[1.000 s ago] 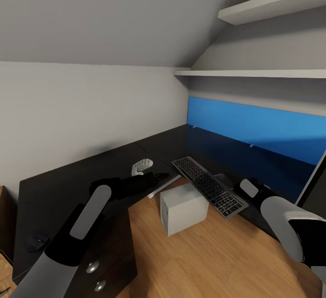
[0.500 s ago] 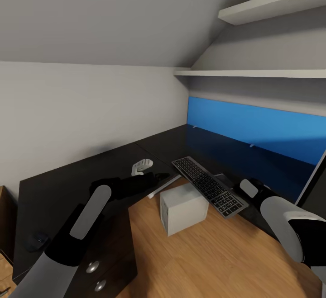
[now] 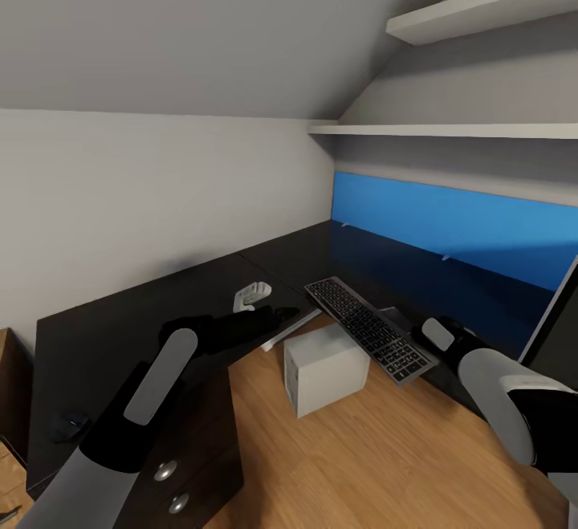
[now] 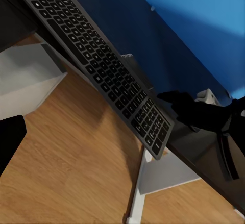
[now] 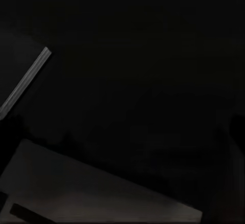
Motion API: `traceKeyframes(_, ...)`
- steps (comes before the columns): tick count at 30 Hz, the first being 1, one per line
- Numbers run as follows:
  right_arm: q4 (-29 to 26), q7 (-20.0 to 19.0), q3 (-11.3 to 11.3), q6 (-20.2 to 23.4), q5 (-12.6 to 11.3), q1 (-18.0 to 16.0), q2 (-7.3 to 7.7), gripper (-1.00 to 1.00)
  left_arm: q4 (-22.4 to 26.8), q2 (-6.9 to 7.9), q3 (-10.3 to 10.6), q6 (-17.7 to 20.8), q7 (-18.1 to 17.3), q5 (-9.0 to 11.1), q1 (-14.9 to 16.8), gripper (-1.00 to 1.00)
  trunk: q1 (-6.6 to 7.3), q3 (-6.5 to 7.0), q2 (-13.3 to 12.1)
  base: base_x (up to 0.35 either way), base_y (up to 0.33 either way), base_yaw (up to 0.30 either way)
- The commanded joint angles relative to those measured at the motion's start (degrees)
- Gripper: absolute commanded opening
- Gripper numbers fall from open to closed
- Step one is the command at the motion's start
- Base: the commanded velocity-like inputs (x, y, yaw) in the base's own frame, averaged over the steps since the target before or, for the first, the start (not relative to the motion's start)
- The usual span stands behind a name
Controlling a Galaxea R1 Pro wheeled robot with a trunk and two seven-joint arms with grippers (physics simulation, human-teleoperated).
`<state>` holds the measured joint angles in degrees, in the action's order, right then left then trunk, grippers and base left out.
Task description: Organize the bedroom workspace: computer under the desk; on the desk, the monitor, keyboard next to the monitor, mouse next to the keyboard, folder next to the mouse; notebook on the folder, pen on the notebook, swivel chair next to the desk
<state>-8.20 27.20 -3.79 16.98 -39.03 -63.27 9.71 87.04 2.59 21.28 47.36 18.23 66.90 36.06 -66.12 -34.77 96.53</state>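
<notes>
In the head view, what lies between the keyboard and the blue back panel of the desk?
Black desk top lies between the keyboard and the blue back panel in the head view; a dark spiral notebook lies on it, just behind the keyboard.

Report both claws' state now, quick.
Left claw: cannot be told, fingers blur into the dark desk.
Right claw: cannot be told, near the keyboard.

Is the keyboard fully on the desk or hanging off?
Hanging off. The keyboard lies along the desk edge, its near long side out over the floor, above the computer.
</notes>
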Motion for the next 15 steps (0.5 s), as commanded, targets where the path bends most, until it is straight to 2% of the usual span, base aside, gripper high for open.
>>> traceKeyframes(1, -0.1, 0.3, -0.4, 0.4, -0.3, 0.0, -0.14, 1.00, 0.1, 0.05, 0.1, 0.0, 0.6, 0.6, 0.1, 1.00, 0.00, -0.06, 0.0, -0.001, 0.000, 0.000)
traceKeyframes(5, -0.1, 0.4, -0.3, 0.4, -0.3, 0.0, -0.28, 1.00, 0.1, 0.05, 0.1, 0.0, 0.6, 0.6, 0.1, 1.00, 0.00, -0.06, 0.0, 0.000, 0.000, 0.045)
traceKeyframes(10, -0.1, 0.4, -0.4, 0.5, -0.3, 0.0, -0.41, 1.00, 0.1, -0.02, 0.1, 0.0, 0.6, 0.6, 0.1, 1.00, 0.00, -0.06, 0.0, 0.000, 0.000, 0.154)
traceKeyframes(15, -0.1, 0.4, -0.3, 0.5, -0.3, 0.0, -0.50, 1.00, 0.1, -0.04, 0.1, 0.0, 0.6, 0.6, 0.1, 1.00, 0.00, -0.06, 0.0, 0.000, 0.000, 0.033)
